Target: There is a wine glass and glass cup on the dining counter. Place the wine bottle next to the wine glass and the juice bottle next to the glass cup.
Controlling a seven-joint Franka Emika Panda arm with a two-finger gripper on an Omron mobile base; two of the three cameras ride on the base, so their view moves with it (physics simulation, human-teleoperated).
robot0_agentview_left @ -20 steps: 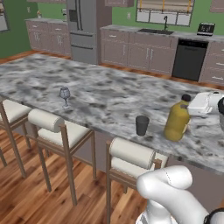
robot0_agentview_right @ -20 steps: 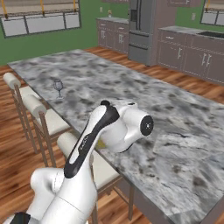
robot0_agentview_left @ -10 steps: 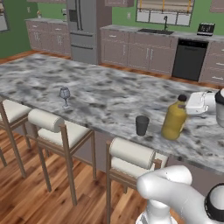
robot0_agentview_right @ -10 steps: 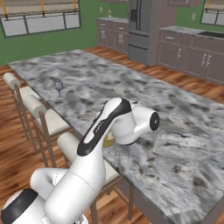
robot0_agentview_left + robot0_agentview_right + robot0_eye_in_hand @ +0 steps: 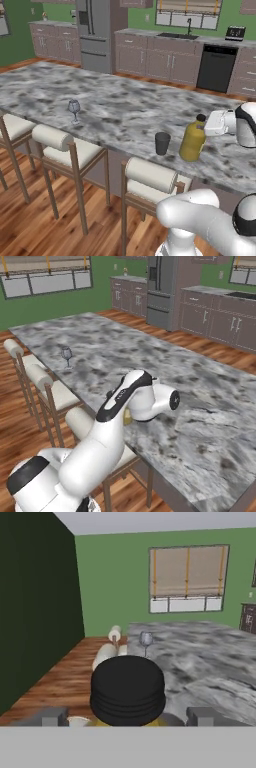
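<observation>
The yellow-orange juice bottle [image 5: 191, 144] stands upright on the dining counter [image 5: 115, 105], just right of the dark glass cup [image 5: 162, 143]. My gripper [image 5: 201, 129] reaches in from the right at shoulder height, its jaws wide and shut on the bottle. In the hand view the bottle's black cap [image 5: 128, 689] sits between my fingertips [image 5: 54, 716]. The wine glass [image 5: 74, 108] stands far to the left near the counter's front edge, also seen as the wine glass [image 5: 66, 354] and the wine glass [image 5: 145, 638]. The wine bottle is out of view.
Cushioned wooden stools [image 5: 57, 142] line the counter's near side, one right below the cup [image 5: 150, 176]. Open marble stretches between the cup and the wine glass. Cabinets, a fridge [image 5: 97, 35] and a dishwasher [image 5: 216, 67] stand behind.
My gripper and the juice bottle have shifted together to the left, closing in on the glass cup. The cup and wine glass stayed put.
</observation>
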